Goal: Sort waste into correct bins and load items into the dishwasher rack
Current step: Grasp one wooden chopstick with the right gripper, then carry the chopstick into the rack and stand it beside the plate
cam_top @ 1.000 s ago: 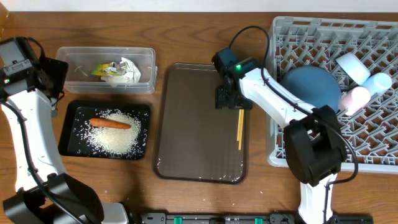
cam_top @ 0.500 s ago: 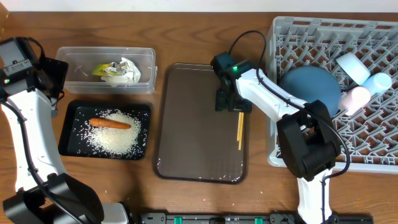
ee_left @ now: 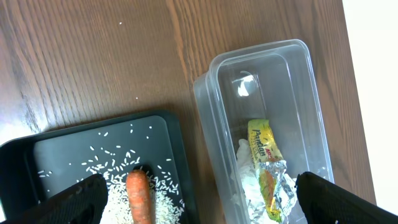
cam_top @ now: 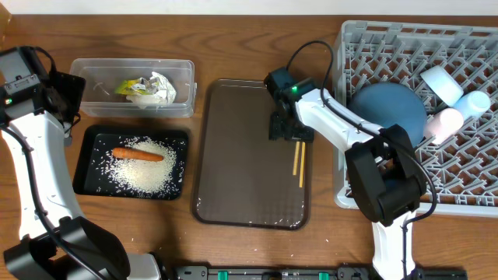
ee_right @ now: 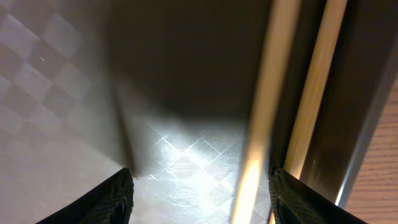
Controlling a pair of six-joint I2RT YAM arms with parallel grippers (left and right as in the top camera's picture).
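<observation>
Two wooden chopsticks (cam_top: pixel 299 163) lie along the right side of the dark brown serving tray (cam_top: pixel 241 163). My right gripper (cam_top: pixel 285 129) is low over their far end. In the right wrist view it is open (ee_right: pixel 202 199), with one blurred chopstick (ee_right: pixel 264 106) between the fingers and the other (ee_right: pixel 316 87) by the right finger. The grey rack (cam_top: pixel 389 35) holds the blue bowl (cam_top: pixel 389 105), a white cup (cam_top: pixel 438 79) and a light-blue cup (cam_top: pixel 472 102). My left gripper (cam_top: pixel 56 97) (ee_left: pixel 200 202) is open and empty above the bins.
The clear tub (cam_top: pixel 93 74) holds tissue (cam_top: pixel 161 84) and the yellow-green wrapper (ee_left: pixel 266 165). The black tray (cam_top: pixel 87 167) holds rice (cam_top: pixel 144 175) and the carrot (cam_top: pixel 138 154) (ee_left: pixel 139 196). A pinkish-white cup (cam_top: pixel 443 122) lies beside the bowl.
My right gripper has shifted slightly lower over the chopsticks' far end. The chopsticks have splayed slightly apart. The left arm has not moved.
</observation>
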